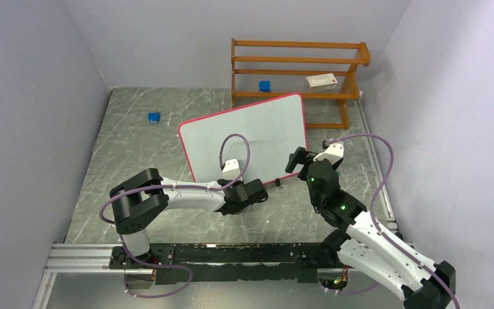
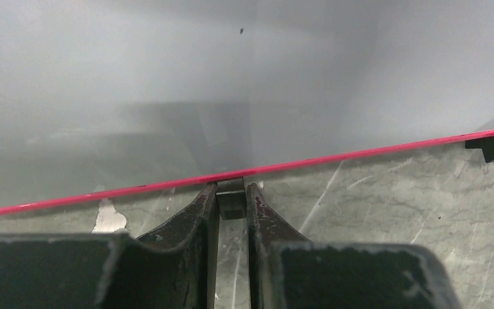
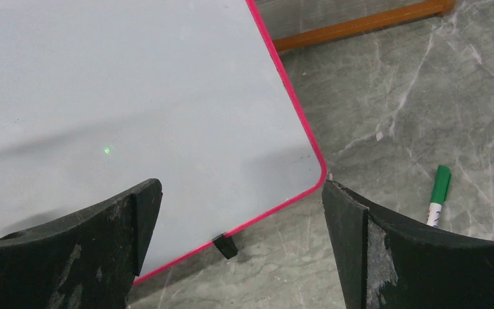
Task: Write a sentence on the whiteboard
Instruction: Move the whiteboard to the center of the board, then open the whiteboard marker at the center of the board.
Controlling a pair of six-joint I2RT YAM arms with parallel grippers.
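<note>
The left arm (image 1: 190, 195) and right arm (image 1: 376, 248) have white links, black joints and looping purple cables (image 1: 247, 149).

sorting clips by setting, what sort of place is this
Most likely a robot lab test cell, not a home or office. Plain grey walls box in a marble-look table, two arms are bolted to a rail at its near edge, and props include a whiteboard and a wooden rack.
</note>
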